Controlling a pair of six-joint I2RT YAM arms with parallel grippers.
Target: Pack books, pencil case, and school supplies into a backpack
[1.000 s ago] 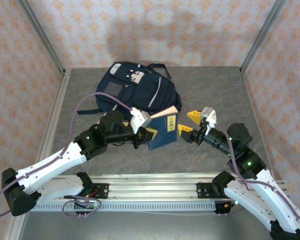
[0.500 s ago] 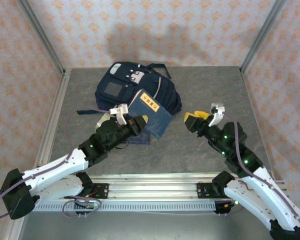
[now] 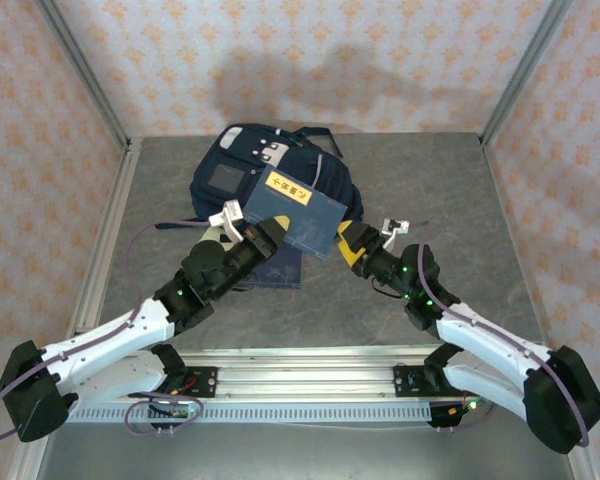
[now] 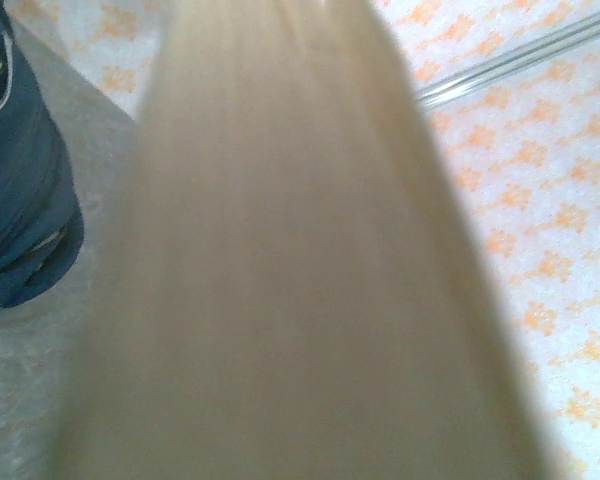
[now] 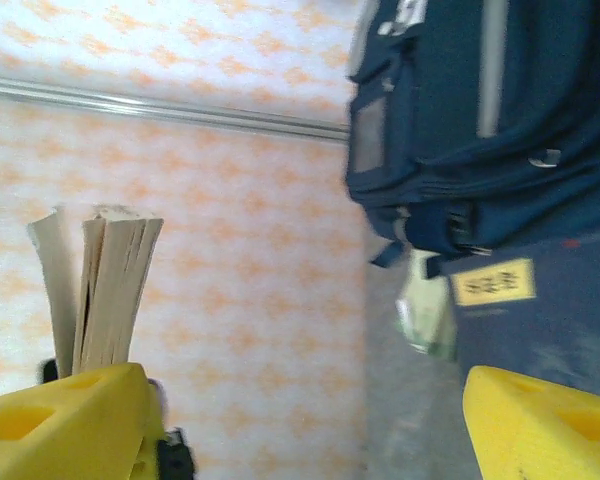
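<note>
The tabletop [image 3: 460, 200] lies bare along its right edge, in the far right corner, and in a strip by the left edge. The backpack [image 3: 230, 180] blocks the far middle. Just before it the raised navy book [image 3: 300, 225] stands across the way, with a second book [image 3: 280, 272] flat beneath it and the right fingers [image 3: 349, 238] close beside its right edge.

book [image 3: 298, 216] between left hand [image 3: 264, 236] and right hand [image 3: 352, 247], backpack [image 3: 232, 176] just behind it
</note>
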